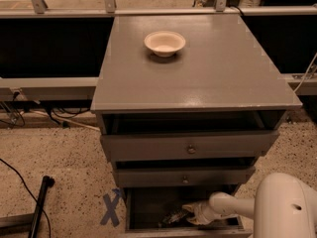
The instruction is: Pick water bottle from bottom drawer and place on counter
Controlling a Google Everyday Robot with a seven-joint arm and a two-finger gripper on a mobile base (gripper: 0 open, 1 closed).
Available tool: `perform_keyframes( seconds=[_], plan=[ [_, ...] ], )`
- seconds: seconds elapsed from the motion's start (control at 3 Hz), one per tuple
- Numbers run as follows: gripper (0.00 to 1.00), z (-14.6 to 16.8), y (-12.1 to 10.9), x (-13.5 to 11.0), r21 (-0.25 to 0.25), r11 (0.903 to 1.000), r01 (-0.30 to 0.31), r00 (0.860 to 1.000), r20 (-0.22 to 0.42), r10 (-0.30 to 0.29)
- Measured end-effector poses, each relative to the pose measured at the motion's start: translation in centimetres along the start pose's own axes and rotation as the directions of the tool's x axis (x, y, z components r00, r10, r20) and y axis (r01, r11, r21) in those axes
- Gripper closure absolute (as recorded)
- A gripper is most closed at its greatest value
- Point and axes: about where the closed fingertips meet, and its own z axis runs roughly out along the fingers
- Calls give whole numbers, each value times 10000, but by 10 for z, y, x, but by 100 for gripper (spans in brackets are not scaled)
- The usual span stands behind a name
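The claw (188,211) is down inside the open bottom drawer (148,206), reaching in from the right on a white arm (229,205) that joins the rounded white body (287,208) at the lower right corner. Whether the claw is clenched or released cannot be told in the dark of the drawer. The water bottle (172,216) lies on the drawer floor just to the left of the claw's tip, at it or touching it; which of the two does not show. Further left of the claw, outside the drawer, a blue tape cross (112,208) marks the speckled beige floor (64,157), and further left again a black pole (39,207) lies on that floor with a thin black cable (15,173) curving beside it. Directly above the claw sit the two shallower drawers, the middle one (163,177) and the upper one (148,146), each with a small round knob and each pulled out a little, with a dark gap over it. Above those spreads the surface, the grey counter (208,78), smooth and faintly glossy, carrying a cream bowl (165,42) upright near its far edge. Beyond and to either side run pale metal rails (49,14) over dark recesses (49,48), with a tangle of cables (15,115) under the left shelf.
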Motion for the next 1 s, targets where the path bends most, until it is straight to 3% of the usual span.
perform_keyframes(
  seconds=[0.33, 0.67, 1.0],
  plan=[
    [100, -34, -15, -22, 1084, 9935, -353, 9913, 1302, 210],
    [100, -81, -19, -34, 2247, 9711, -801, 9743, 2234, 287],
    [100, -117, -17, -41, 2582, 9615, -943, 9718, 2335, 326]
  ],
)
